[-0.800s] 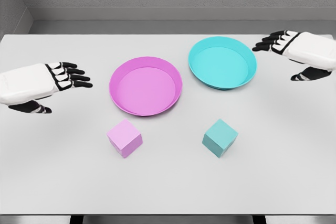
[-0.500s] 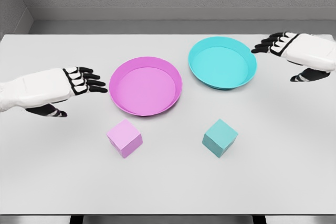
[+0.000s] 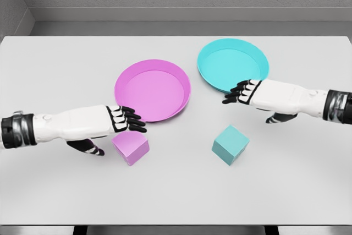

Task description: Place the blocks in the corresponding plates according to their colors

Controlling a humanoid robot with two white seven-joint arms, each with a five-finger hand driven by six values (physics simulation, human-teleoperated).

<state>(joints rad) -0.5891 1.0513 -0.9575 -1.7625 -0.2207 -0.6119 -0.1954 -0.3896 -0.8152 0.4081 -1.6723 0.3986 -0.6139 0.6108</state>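
The left hand (image 3: 107, 122) hangs low over the bench (image 3: 176, 191), fingers stretched out and apart, holding nothing; its fingertips reach just over the far top edge of the pink block (image 3: 130, 145), the thumb hanging down beside it. Whether they touch it I cannot tell. The pink block and the teal block (image 3: 230, 144) sit nearest on the bench, well apart from each other, both outside the plates. They look like small solid cubes with flat, smooth faces and crisp corners: likely light and stiff, not fragile, though perhaps slippery. The best hold would be on two opposite side faces, thumb against one and fingers against the other, squarely enough that the cube cannot twist out.

The right hand (image 3: 258, 94) hovers beyond the teal block, fingers extended and empty, over the near rim of the teal plate (image 3: 220, 53). The pink plate (image 3: 126, 81) lies just behind the pink block, both plates empty.
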